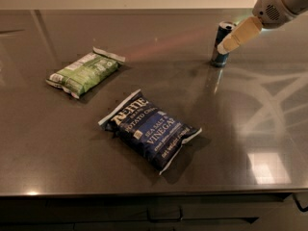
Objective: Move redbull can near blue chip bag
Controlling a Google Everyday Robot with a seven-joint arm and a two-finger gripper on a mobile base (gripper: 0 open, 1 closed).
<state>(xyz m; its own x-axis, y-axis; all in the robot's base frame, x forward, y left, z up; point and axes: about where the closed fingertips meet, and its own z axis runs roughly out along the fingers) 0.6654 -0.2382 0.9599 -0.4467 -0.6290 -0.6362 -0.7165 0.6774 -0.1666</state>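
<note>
The redbull can (221,49) stands upright at the back right of the dark table (57,143). The blue chip bag (150,130) lies flat near the table's middle front, well left and forward of the can. My gripper (237,36) reaches in from the upper right, and its cream fingertips lie over the can's upper right side. The can's right upper part is hidden behind them.
A green chip bag (83,72) lies at the left of the table. The table's front edge (144,192) runs along the bottom, with drawers below it. Light patches reflect on the right side of the top.
</note>
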